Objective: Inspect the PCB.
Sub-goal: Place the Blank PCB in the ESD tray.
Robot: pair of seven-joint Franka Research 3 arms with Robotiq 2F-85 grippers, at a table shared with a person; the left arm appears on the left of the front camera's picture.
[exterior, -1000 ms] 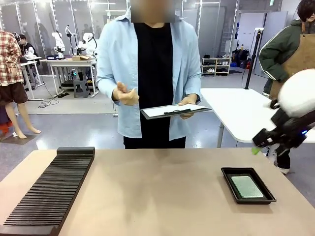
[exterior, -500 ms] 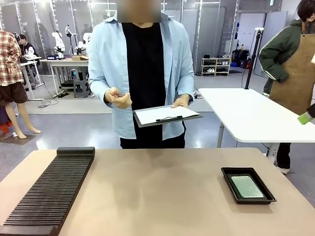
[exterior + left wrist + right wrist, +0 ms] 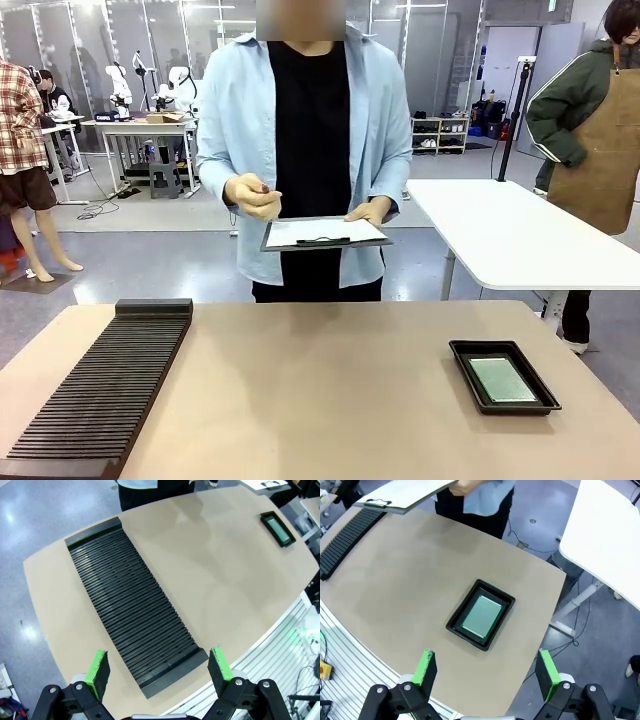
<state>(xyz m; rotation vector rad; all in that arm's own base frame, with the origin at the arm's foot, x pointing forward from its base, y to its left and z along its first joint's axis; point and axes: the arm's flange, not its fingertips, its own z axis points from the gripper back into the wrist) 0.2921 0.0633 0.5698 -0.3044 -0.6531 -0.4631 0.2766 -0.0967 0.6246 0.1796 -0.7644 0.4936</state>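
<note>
Left claw is spread wide at the bottom of its wrist view, green pads far apart with nothing between them, hanging well above the table. Right under it sits a long black ribbed rack, running from the lower middle up to the upper left of the frame.

Right claw is the same deal, wide open and empty, high over the table. Just above it, mid-frame, a shallow black tray holds the PCB, lying flat inside, pale green face up.

From the front camera, the rack takes the lower left of the table, and the tray with the PCB sits lower right, well apart from it.

Farther back, a person in a light blue shirt stands at the far edge, one hand under a clipboard with white paper, the other hand raised beside it. Behind, to the right, there's a white table.
</note>
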